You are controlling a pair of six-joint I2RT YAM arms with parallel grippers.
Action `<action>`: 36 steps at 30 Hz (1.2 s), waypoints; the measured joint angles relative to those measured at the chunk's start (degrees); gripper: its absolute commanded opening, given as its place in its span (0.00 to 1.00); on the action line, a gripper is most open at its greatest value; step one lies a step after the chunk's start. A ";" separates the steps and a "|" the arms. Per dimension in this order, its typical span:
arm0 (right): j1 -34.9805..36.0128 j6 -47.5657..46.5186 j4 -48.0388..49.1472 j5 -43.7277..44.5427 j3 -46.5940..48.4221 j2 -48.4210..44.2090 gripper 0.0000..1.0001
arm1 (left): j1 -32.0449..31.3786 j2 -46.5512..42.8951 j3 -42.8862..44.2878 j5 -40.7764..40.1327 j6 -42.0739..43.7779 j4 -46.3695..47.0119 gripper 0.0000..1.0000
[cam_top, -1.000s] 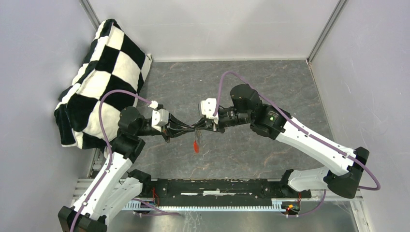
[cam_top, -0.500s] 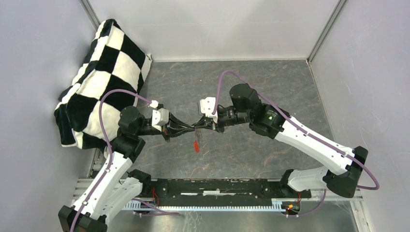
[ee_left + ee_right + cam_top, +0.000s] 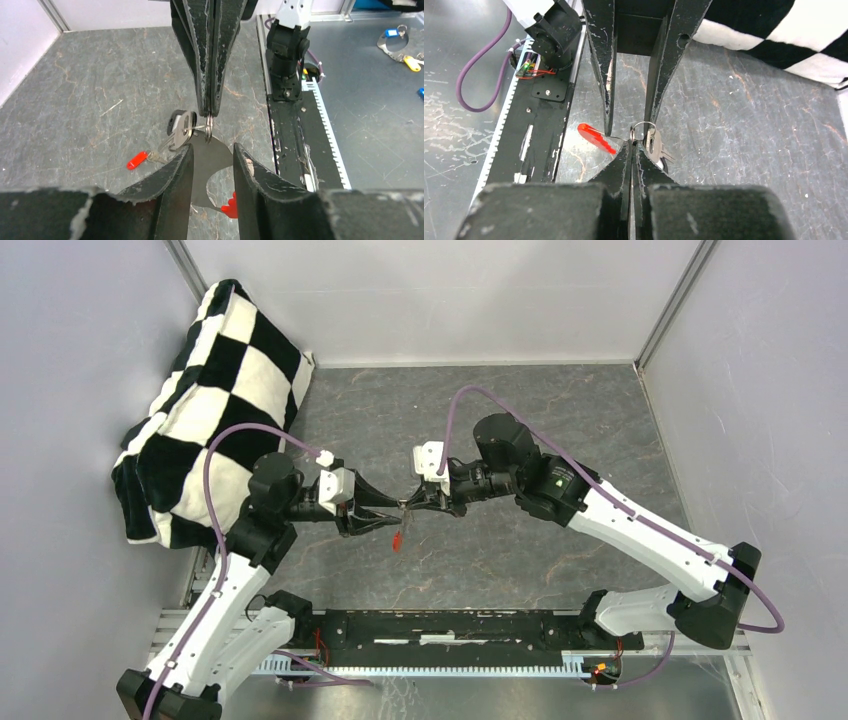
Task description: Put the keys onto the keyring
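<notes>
The keyring (image 3: 209,125), a thin metal ring, is pinched in my shut right gripper (image 3: 633,142) above the floor; it also shows in the right wrist view (image 3: 644,123). A silver key with a black head (image 3: 180,130) hangs on it. A red piece (image 3: 596,137) dangles below the ring and shows in the top view (image 3: 398,538). A red-headed key (image 3: 136,160) shows beyond; I cannot tell whether it hangs or lies on the floor. My left gripper (image 3: 211,148) is open, its fingertips either side of the ring, holding nothing. The two grippers meet tip to tip (image 3: 404,506).
A black and white checkered cloth (image 3: 215,390) is heaped at the far left corner. The black base rail (image 3: 450,628) runs along the near edge. Grey walls enclose the stone-patterned floor (image 3: 500,420) on three sides.
My left gripper has opened and its fingers now spread around the ring. The dangling red piece has shifted slightly left and up. The right gripper has closed fully on the ring.
</notes>
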 measured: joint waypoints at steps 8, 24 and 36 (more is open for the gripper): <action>-0.11 -0.04 -4.94 -0.33 1.16 0.24 0.00 | 0.00 -1.81 0.61 -1.75 11.10 -11.89 0.35; -0.22 0.44 -7.19 -4.44 2.60 2.71 0.00 | 0.00 -3.15 0.63 -0.39 19.02 -15.28 0.63; -0.24 1.60 -6.73 -6.12 2.62 3.28 0.01 | 0.00 -0.11 -0.13 3.23 20.59 -15.32 0.53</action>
